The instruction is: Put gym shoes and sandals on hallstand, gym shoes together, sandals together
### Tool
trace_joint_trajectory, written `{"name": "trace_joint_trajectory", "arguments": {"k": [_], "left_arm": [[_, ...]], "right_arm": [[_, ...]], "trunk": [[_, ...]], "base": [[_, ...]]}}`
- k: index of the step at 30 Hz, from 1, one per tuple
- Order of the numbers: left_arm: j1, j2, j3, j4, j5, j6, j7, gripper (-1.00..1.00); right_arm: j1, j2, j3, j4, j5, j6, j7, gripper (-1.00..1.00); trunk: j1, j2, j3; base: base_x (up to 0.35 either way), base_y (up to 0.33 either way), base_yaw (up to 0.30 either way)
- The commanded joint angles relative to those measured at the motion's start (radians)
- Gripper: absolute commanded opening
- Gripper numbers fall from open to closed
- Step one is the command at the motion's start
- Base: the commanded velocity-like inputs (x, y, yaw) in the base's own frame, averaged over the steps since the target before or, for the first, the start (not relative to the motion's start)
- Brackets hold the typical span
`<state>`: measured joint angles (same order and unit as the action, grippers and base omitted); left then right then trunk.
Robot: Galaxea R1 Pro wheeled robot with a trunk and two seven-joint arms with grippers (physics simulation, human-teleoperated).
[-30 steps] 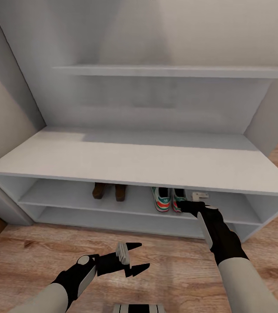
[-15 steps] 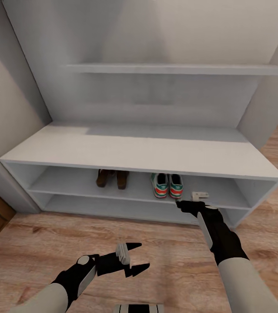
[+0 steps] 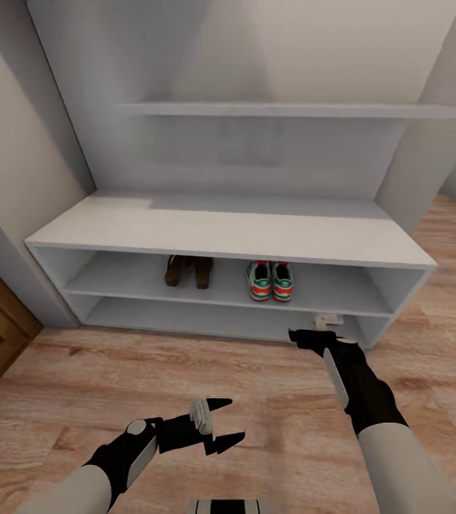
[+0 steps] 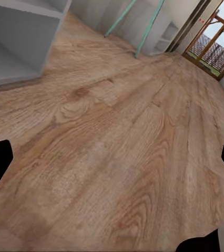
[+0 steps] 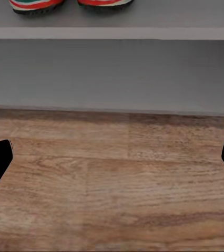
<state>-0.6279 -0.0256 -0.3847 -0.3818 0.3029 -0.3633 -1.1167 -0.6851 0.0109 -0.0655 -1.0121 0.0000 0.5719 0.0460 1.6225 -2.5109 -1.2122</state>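
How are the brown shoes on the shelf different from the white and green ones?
The two sandals are dark brown, while the two gym shoes are white with green stripes and red-orange heels. The sandals sit further toward the robot's left on the shelf, the gym shoes further right. Both pairs stand side by side in the upper compartment of the hallstand, not on the floor.

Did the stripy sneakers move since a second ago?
No. The gym shoes sit on the same hallstand shelf, right of the sandals; the camera backed away.
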Motion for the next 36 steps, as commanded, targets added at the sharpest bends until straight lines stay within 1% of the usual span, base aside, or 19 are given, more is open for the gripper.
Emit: {"name": "trace_joint_trajectory", "arguments": {"k": [1,9,15,21,22,23,25,30,36], "left_arm": [[-0.001,0.001,-0.007,0.001,0.008,-0.005,0.000,1.00],[-0.001,0.003,-0.005,0.001,0.008,-0.005,0.000,1.00],[-0.001,0.012,-0.003,0.000,0.008,-0.005,0.000,1.00],[-0.001,0.034,-0.002,-0.001,0.006,-0.005,-0.004,1.00],[-0.001,0.039,-0.001,-0.001,0.006,-0.005,-0.005,1.00],[-0.001,0.049,-0.001,-0.002,0.006,-0.005,-0.008,1.00],[-0.001,0.053,-0.001,-0.003,0.006,-0.005,-0.008,1.00],[-0.001,0.076,-0.001,-0.003,0.007,-0.005,-0.015,1.00],[-0.001,0.085,-0.001,-0.002,0.008,-0.005,-0.031,1.00]], "right_arm": [[0.000,0.001,-0.004,-0.001,0.000,0.005,0.005,1.00],[0.001,0.002,-0.004,0.003,-0.002,0.005,0.005,1.00],[0.003,0.003,-0.004,0.008,-0.003,0.004,0.005,1.00],[0.004,0.002,-0.005,0.075,-0.007,0.003,0.006,1.00],[0.005,0.002,-0.005,0.088,-0.008,0.004,0.006,1.00],[0.005,0.002,-0.005,0.102,-0.009,0.004,0.005,1.00],[0.005,0.002,-0.005,0.106,-0.010,0.004,0.005,1.00],[0.013,0.003,-0.005,0.113,-0.013,0.003,0.005,1.00],[0.014,0.003,-0.005,0.113,-0.014,0.003,0.006,1.00]], "trunk": [[-0.001,0.000,-0.001],[-0.001,0.000,-0.001],[-0.001,0.000,-0.001],[-0.001,0.000,-0.001],[-0.001,0.000,-0.001],[-0.001,0.000,-0.001],[-0.001,0.000,-0.001],[-0.001,0.000,-0.001],[-0.004,0.001,0.022]], "base": [[-0.340,0.000,0.000],[-0.340,0.000,0.000],[-0.279,0.000,0.000],[-0.059,0.000,0.000],[-0.015,0.000,0.000],[-0.006,0.000,0.000],[-0.004,0.000,0.000],[-0.001,0.000,0.000],[0.000,0.000,0.000]]}}
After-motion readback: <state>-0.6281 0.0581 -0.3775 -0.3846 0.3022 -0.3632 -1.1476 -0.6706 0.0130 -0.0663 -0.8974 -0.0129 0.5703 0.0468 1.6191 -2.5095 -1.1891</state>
